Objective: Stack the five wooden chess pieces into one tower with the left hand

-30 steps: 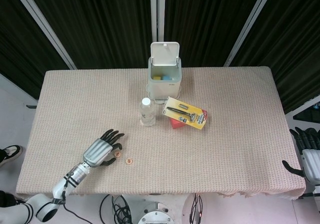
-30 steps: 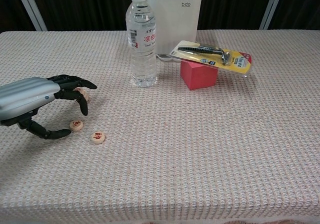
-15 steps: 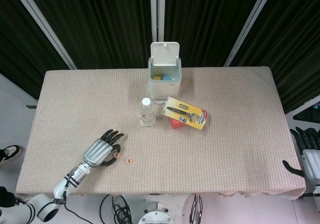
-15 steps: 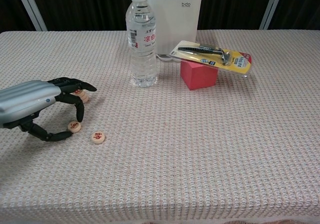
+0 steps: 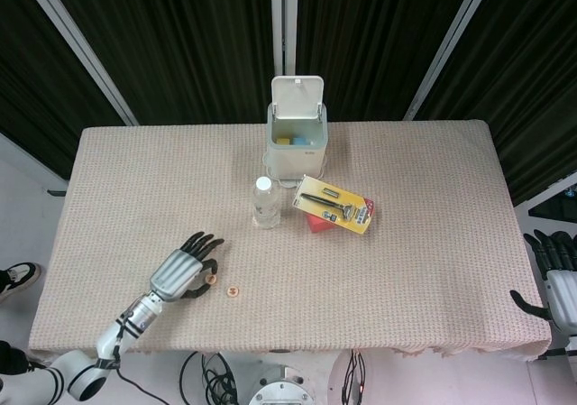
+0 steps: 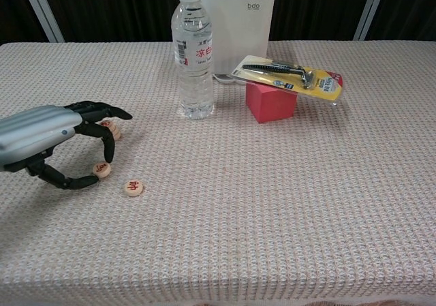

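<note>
Left hand (image 6: 51, 142) pinched one chess piece (image 6: 101, 169) between thumb and finger — I kept it low, near the small stack (image 6: 111, 129).

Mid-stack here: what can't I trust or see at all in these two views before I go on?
- Stack under the left hand: both views, fingers cover it; piece count unknown.
- Pinched piece: chest view, held between thumb and a finger; whether it is lifted off the cloth is unclear.
- Loose piece: its red character is too small to read.
- Right hand: head view only, cut by the frame edge; its state is unclear.
- White bin: contents barely visible.
</note>
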